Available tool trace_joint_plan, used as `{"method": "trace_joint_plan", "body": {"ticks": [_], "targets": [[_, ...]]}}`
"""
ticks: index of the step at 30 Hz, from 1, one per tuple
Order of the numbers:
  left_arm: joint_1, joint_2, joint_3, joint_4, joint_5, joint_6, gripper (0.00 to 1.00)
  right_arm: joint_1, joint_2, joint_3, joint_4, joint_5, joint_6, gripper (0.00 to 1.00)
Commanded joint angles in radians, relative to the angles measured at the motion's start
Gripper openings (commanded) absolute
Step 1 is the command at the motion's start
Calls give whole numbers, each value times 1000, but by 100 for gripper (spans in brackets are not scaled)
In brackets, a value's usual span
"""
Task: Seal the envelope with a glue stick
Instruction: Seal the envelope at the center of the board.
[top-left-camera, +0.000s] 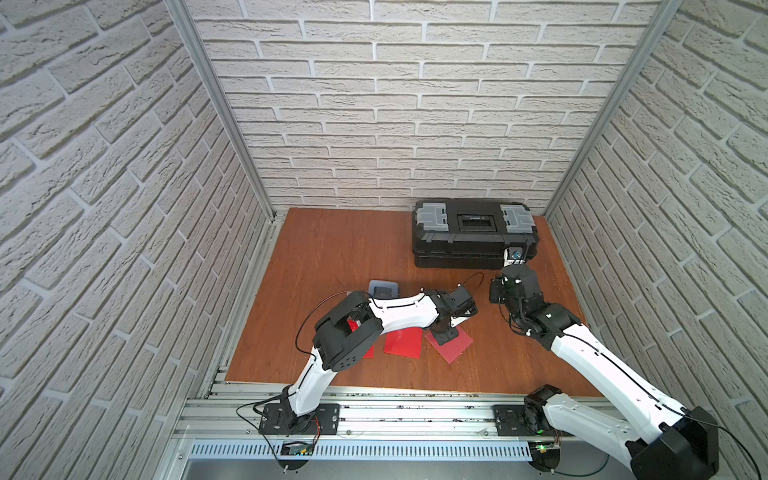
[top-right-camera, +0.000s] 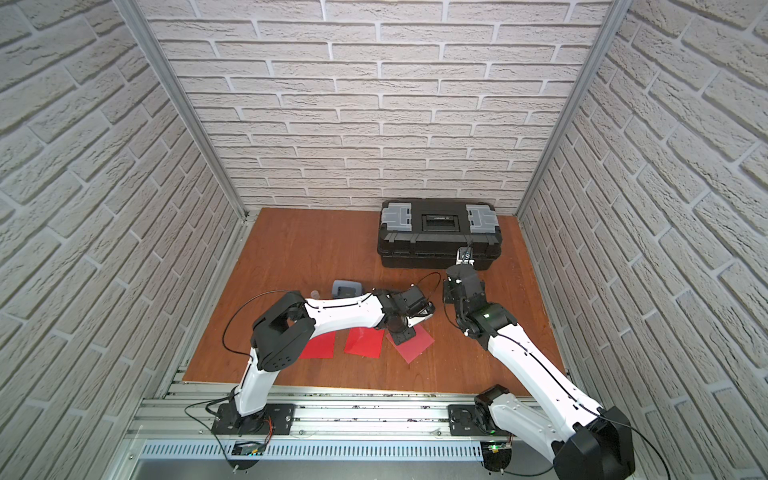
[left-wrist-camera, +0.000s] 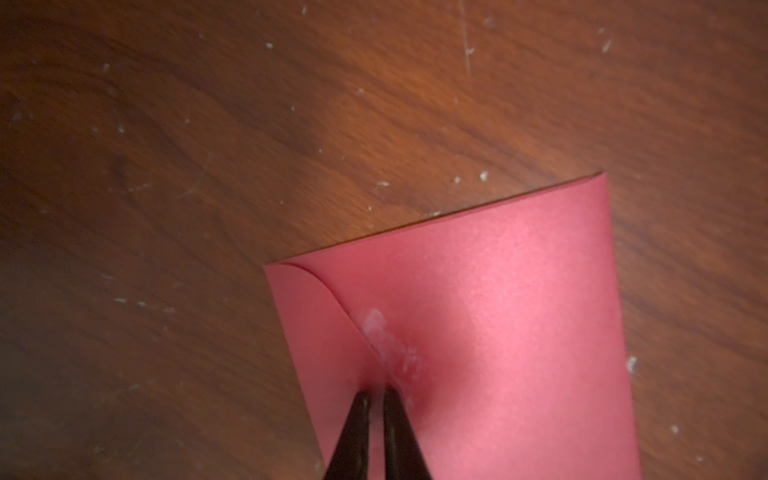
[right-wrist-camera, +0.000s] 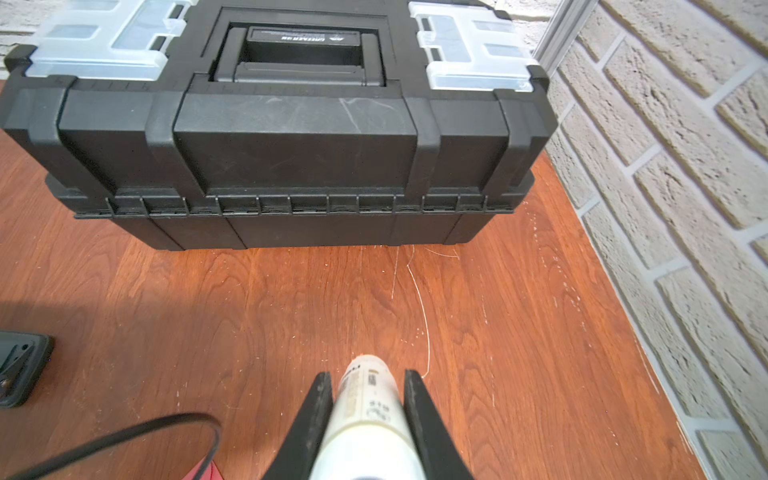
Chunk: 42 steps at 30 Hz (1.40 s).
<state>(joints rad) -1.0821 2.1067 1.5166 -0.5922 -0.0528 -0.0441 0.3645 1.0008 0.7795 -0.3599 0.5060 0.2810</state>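
A red envelope (left-wrist-camera: 478, 324) lies flat on the wooden table, flap folded down, with a white glue smear (left-wrist-camera: 386, 345) along the flap edge. My left gripper (left-wrist-camera: 376, 392) stands on it, tips pressing on the flap beside the smear, fingers almost together and nothing between them. In both top views this envelope (top-left-camera: 457, 347) (top-right-camera: 417, 349) sits under the left gripper (top-left-camera: 441, 334) (top-right-camera: 402, 334). My right gripper (right-wrist-camera: 368, 373) is shut on the white glue stick (right-wrist-camera: 365, 411), held above the table in front of the toolbox and well away from the envelope (top-left-camera: 513, 254).
A black toolbox (top-left-camera: 473, 232) (right-wrist-camera: 291, 145) stands at the back right by the brick wall (right-wrist-camera: 665, 166). Two more red envelopes (top-left-camera: 401, 344) (top-right-camera: 318, 347) lie left of the pressed one. A grey-blue hole punch (top-left-camera: 384, 289) sits behind the left arm.
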Motion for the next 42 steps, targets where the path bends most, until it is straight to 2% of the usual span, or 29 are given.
{"method": "trace_joint_plan", "body": {"ticks": [1, 6, 12, 19, 25, 34, 37, 42], "targets": [[11, 66, -81, -48, 42, 5, 14, -12, -18, 0, -15, 11, 1, 3], [20, -13, -69, -8, 110, -18, 24, -14, -25, 10, -27, -12, 17, 3], [20, -44, -83, -8, 107, -43, 24, -15, -24, 13, -26, -49, 34, 3], [16, -58, -110, -18, 78, -50, 17, -14, -21, 17, -22, -61, 38, 3], [16, -89, -105, -2, 77, -51, 25, -15, -18, 24, -28, -60, 38, 3], [6, -137, -140, 0, 59, -41, 29, -15, 4, 34, -27, -69, 46, 3], [6, -150, -142, 6, 49, -36, 34, -15, 7, 38, -27, -69, 46, 3], [2, -155, -134, 6, 40, -35, 34, -15, 9, 40, -28, -73, 49, 3]]}}
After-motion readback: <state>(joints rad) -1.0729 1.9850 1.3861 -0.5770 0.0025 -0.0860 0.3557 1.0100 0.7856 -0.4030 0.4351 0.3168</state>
